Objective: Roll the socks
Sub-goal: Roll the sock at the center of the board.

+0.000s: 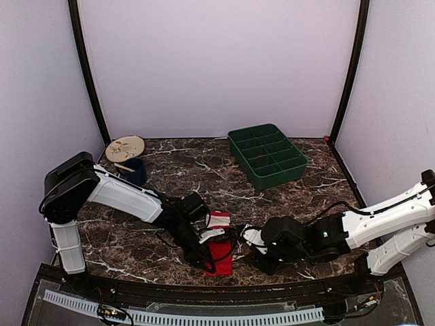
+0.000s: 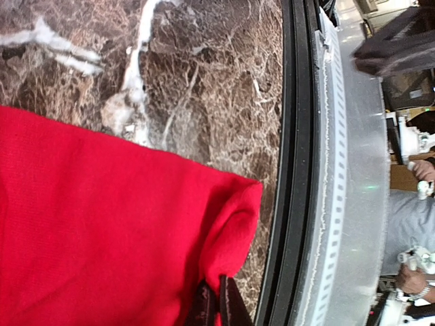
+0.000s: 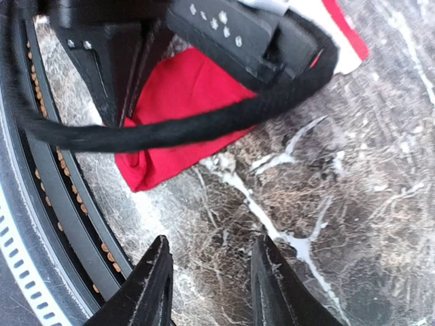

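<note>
The step in hand looks like the very start of the roll. The left hand (image 2: 219,304) is pressed together at the near corner of the red sock (image 2: 102,231). A fold of fabric is drawn up to its fingertips, so I judge it is pinching that corner. The red sock lies mostly flat on the bench (image 1: 177,170), right at the near edge between the 2 arms. Its cuff end (image 1: 218,221), striped white and red, lies farther from the edge. No rolled bundle shows, so nothing seems rolled yet.

The right hand (image 3: 214,285) is half spread with nothing between its fingers, low over bare bench just beside the red sock's near corner.

The next move probably calls for turning the pinched end over toward the cuff end. The whole width has to follow, not just 1 corner, so the right hand would likely need to steady the fabric.

The left arm's dark body and its black cable (image 3: 170,129) cross between the right hand and the sock, which crowds any approach. The bench's black rim (image 2: 296,170) runs just beside the sock and leaves little room on that side. A green tray (image 1: 266,156), a wooden disc (image 1: 125,148) and a dark blue cup (image 1: 136,171) stand well apart at the back, out of the way.
</note>
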You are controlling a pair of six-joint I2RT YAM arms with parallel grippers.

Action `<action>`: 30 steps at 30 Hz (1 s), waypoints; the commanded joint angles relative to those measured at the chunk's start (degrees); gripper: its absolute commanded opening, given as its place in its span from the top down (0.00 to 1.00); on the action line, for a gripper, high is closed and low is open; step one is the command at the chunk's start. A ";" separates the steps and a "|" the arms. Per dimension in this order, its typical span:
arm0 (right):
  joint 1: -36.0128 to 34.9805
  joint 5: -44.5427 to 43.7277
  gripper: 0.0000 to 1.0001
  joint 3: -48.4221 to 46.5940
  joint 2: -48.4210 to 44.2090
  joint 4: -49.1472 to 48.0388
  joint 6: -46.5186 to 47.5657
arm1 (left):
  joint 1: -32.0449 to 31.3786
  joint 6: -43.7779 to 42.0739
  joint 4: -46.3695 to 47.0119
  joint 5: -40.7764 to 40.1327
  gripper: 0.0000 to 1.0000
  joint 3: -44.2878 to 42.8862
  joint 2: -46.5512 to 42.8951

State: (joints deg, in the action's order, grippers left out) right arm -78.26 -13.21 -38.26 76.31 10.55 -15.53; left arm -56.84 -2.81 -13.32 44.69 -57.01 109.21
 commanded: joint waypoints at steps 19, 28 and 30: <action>-11.29 -7.56 0.65 -6.56 10.46 -1.07 13.71 | 5.44 -2.57 -15.72 9.27 0.98 -7.62 11.81; -11.39 -8.78 0.61 -10.54 16.89 -2.80 19.78 | 6.29 -4.19 -18.57 10.93 0.98 -8.58 14.00; -11.39 -8.61 0.61 -11.10 18.46 -2.89 20.98 | 6.47 -4.82 -19.52 11.09 0.98 -8.93 14.58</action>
State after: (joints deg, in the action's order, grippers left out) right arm -89.10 -20.91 -47.46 92.14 9.89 1.89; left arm -50.89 -5.17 -27.99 60.66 -66.02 120.81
